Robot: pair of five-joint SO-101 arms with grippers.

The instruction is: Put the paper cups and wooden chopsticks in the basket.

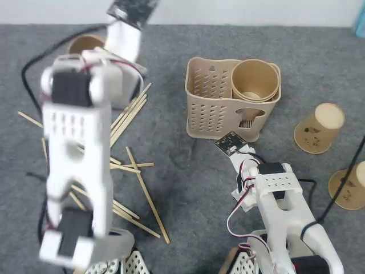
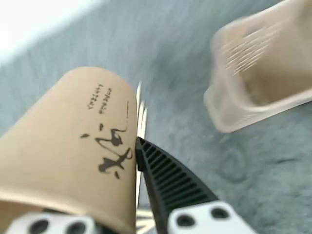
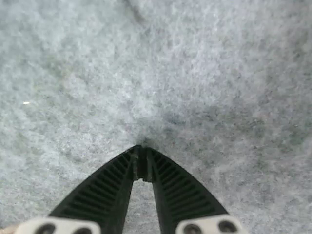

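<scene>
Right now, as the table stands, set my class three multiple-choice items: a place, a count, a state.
1. Where are the wooden chopsticks? A in the basket; B scattered on the table; C in a cup.
2. How many paper cups sit loose on the table? A none; B five; C two.
3. The right gripper is: A shut and empty; B open; C holding a cup.
Key: 1B, they lie strewn on the grey surface; 2C, two sit beside the basket; 3A, its jaws meet over bare table.
</scene>
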